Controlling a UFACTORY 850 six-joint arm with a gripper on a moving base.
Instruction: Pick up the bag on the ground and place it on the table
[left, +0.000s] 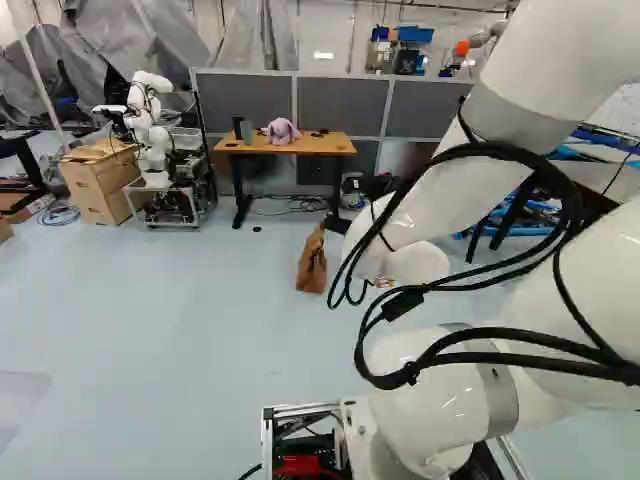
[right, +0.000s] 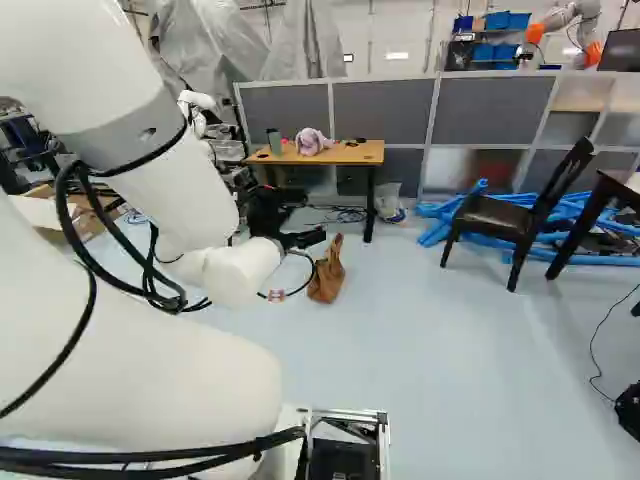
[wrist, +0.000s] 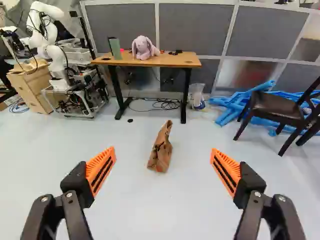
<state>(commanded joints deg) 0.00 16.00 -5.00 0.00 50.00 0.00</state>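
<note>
Pale floor (wrist: 125, 200) runs out ahead of the fingers to a row of grey partitions (wrist: 195, 30), and just this side of them, straight beyond the gap, stands the wooden table (wrist: 175, 62), a plush rabbit (wrist: 143, 49) on top; and here's the gripper (wrist: 162, 149), spread wide, orange pads (wrist: 99, 162) well apart, nothing between them! Out past the fingertips, on the floor and lined up with that gap, waits the bag (wrist: 161, 151); it looks a light one, soft and floppy, likely to crumple rather than crack, though whether anything weighs it down inside, nobody can tell from here; the narrow upper end looks the place to go for, one finger to each side, closing well down past the tip so the limp material bunches and doesn't slip; too shallow a bite and it could slide free or topple! And what a look to it: warm brown, wrinkled, broad at the base and tapering to a thin, leaning peak; dark marks run down the side facing the fingers, with a small reddish patch low down; paper, cloth or leather, the material is anyone's guess!
</note>
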